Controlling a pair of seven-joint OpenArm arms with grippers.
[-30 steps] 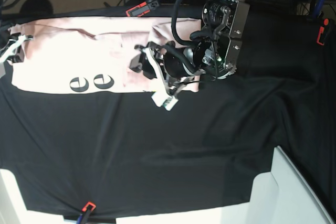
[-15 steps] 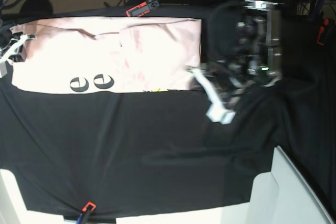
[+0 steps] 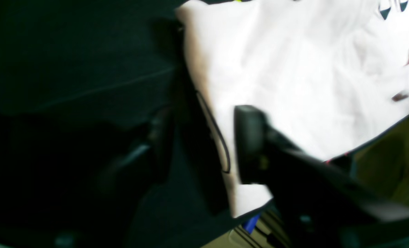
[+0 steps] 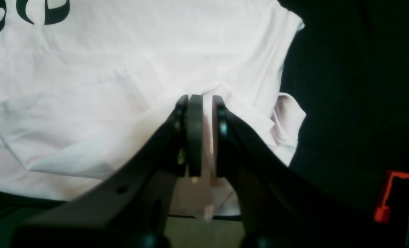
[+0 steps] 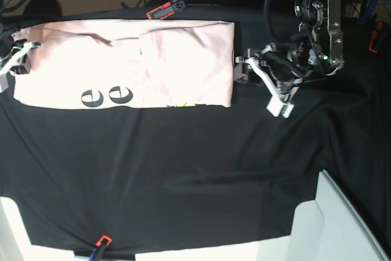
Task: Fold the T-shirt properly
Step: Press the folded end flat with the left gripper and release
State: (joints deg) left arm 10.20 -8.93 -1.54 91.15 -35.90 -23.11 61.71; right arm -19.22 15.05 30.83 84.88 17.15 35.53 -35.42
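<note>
Base view: the T-shirt (image 5: pixel 183 65) lies on the black cloth (image 5: pixel 177 169), between both grippers. Left wrist view: the left gripper (image 3: pixel 204 137) stands wide, near its folded edge. Right wrist view: the right gripper (image 4: pixel 207 100) is narrow, over the shirt.

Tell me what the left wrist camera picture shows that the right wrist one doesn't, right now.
Only the left wrist view shows a bit of yellow at the T-shirt's edge and a bright blue object.

Only the right wrist view clearly shows a red clamp.

Both show the pale T-shirt, some dark lettering and black cloth.
</note>
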